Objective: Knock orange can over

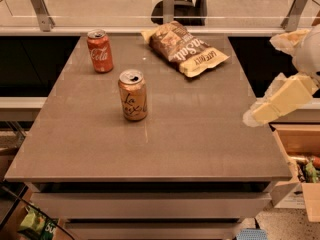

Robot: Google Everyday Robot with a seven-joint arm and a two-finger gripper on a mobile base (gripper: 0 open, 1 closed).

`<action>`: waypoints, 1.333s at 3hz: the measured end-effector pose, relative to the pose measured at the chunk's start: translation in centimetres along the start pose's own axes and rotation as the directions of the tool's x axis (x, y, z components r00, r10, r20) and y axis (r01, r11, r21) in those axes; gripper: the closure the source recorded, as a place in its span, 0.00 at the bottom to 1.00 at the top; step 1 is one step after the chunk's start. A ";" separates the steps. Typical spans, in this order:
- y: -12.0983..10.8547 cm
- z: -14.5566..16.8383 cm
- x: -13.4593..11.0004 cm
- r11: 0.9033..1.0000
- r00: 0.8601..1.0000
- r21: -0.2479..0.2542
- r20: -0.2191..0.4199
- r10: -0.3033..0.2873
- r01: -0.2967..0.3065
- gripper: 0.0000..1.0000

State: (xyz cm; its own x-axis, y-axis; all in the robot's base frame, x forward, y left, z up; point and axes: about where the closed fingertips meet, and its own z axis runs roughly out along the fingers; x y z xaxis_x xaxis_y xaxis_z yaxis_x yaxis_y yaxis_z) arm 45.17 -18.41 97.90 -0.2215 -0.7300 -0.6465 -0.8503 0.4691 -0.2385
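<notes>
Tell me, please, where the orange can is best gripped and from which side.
Probably the mid-body of the orange can, from its right: it stands upright and round-sided, and the gripper hovers off the right edge of the table.

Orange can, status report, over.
Claw off table's right edge, apart from orange can. Can upright, mid-table. Red can, chip bag behind, not between.

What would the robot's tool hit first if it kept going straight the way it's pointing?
Probably the grey-brown tabletop near its right edge: the cream tool, off that edge, points down-left, seemingly missing the pale orange aluminium can. Depth is unclear.
</notes>
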 end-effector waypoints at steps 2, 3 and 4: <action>0.4 1.1 -0.1 0.997 0.992 -0.043 0.113 0.063 -0.059 0.00; 0.8 2.0 -0.1 0.997 0.988 -0.052 0.142 0.061 -0.054 0.00; 0.8 3.9 0.3 0.995 0.979 -0.074 0.192 0.076 -0.063 0.00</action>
State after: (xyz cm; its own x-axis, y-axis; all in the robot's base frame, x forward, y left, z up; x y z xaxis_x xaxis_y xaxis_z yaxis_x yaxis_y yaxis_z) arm 46.25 -16.32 94.72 -0.1897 -0.5836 -0.7896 -0.8677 0.4760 -0.1434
